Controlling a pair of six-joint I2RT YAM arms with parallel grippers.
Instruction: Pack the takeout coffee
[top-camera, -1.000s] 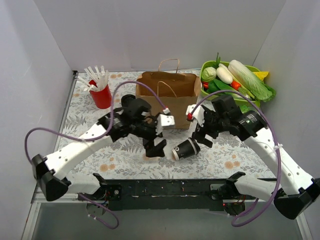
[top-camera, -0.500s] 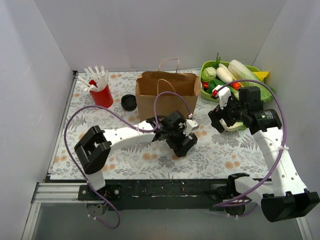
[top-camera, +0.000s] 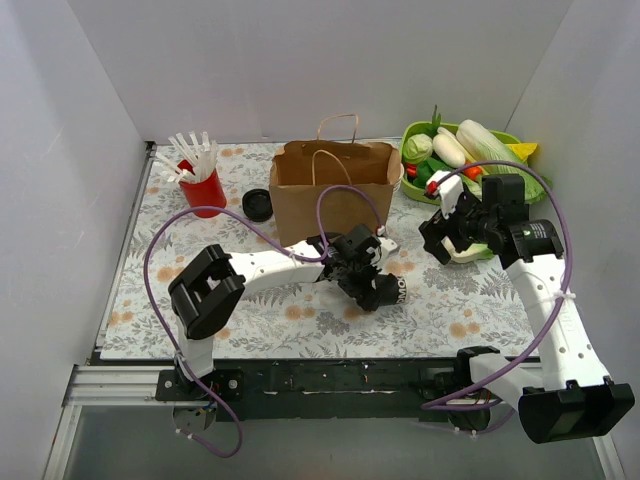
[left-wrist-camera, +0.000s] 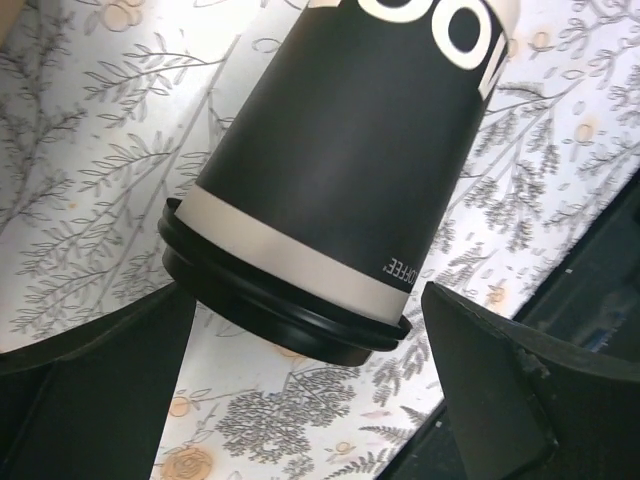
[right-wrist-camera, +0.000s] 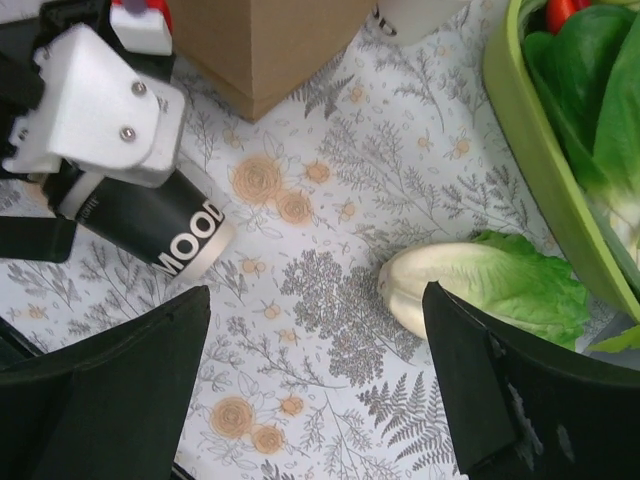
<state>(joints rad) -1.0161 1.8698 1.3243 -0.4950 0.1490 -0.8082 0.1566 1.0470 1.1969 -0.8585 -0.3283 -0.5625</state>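
Floral table (top-camera: 140, 260); coffee cup (left-wrist-camera: 340, 190) lies toppled before the left gripper (left-wrist-camera: 300, 400), wide open and empty.
Light, crushable paper (lid on); we'd pinch mid-wall, gently.

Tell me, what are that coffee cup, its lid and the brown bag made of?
Cup: likely paper, matte dark wall with printed white lettering; any coating is unclear. Lid: seemingly black plastic, smooth, slightly glossy, with a moulded stepped rim. Bag: brown kraft paper by its look, matte, creased, with thin looped handles.
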